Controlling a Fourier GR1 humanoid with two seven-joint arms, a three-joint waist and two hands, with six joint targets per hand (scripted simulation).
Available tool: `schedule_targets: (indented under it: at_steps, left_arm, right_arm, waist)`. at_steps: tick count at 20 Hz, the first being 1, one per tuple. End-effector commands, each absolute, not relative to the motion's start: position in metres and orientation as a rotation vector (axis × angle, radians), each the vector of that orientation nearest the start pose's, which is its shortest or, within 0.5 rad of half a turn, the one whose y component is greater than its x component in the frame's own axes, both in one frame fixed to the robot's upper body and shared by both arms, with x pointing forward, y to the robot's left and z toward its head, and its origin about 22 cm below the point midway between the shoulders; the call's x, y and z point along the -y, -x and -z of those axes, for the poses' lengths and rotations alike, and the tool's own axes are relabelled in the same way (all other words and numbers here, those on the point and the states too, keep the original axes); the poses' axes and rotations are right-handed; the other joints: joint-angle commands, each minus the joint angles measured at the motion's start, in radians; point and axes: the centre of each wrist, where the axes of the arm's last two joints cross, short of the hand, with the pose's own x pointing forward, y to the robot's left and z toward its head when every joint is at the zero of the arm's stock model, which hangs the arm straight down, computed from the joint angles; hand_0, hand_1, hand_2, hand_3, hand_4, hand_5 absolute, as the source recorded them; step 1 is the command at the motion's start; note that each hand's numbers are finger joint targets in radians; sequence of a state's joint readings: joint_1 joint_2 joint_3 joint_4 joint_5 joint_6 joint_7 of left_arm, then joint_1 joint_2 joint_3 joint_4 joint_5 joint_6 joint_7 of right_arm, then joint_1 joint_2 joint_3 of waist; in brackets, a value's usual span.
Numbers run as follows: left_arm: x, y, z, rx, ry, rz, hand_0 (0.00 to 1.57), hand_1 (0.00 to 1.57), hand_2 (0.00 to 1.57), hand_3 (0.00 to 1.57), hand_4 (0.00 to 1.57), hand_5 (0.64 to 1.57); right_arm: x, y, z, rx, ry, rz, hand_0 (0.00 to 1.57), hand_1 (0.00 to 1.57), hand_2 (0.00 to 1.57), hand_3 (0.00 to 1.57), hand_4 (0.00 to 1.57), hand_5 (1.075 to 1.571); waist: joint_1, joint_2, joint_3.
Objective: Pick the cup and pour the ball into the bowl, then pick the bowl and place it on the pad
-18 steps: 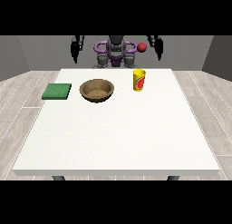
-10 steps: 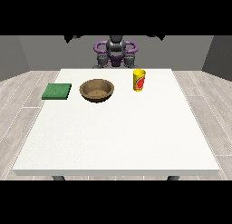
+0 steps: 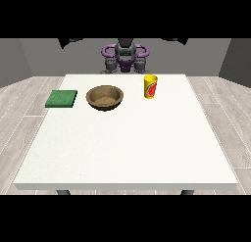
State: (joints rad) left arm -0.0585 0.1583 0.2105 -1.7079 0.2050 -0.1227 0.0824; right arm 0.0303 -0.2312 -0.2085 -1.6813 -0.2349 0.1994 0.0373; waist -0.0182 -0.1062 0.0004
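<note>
Upright yellow cup (image 3: pixel 150 85), red mark, beside wooden bowl (image 3: pixel 105 97).

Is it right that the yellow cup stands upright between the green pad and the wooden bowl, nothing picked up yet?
Not quite. In the front view the wooden bowl is the middle item: the green pad lies at its left and the yellow cup stands upright at its right. The rest holds: all three rest on the white table, with nothing picked up.

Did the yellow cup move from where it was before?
No. The yellow cup stands just right of the brown bowl, near the table's far edge, exactly as in both earlier pictures.
</note>
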Motion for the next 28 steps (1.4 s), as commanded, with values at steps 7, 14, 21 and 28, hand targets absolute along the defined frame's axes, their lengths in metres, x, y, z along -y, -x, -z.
schedule_targets:
  at_steps: [7,14,21,28]
  left_arm:
    - [-0.287,-0.263,-0.017,1.903,-0.022,-0.042,0.0,0.0,0.0,0.0,0.0,1.527]
    - [-0.247,-0.28,0.028,1.896,-0.092,-0.08,0.0,0.0,0.0,0.0,0.0,1.519]
    - [-0.254,-0.306,0.049,1.97,-0.125,-0.084,0.0,0.0,0.0,0.0,0.0,1.519]
    - [-0.234,-0.321,0.067,1.938,-0.127,-0.078,0.0,0.0,0.0,0.0,0.0,1.52]
  right_arm:
    - [0.321,-0.252,-0.041,1.791,-0.033,-0.042,0.0,0.0,0.0,0.0,0.0,1.57]
    - [0.308,-0.256,-0.046,1.825,-0.068,-0.116,0.0,0.0,0.0,0.0,0.0,1.571]
    - [0.317,-0.27,-0.043,1.925,-0.075,-0.097,0.0,0.0,0.0,0.0,0.0,1.57]
    - [0.353,-0.276,-0.034,1.873,-0.07,-0.059,0.0,0.0,0.0,0.0,0.0,1.571]
  waist:
    - [-0.009,0.201,-0.0007]
    - [-0.097,0.238,-0.0011]
    - [-0.109,0.36,-0.0009]
    - [-0.09,0.308,-0.0006]
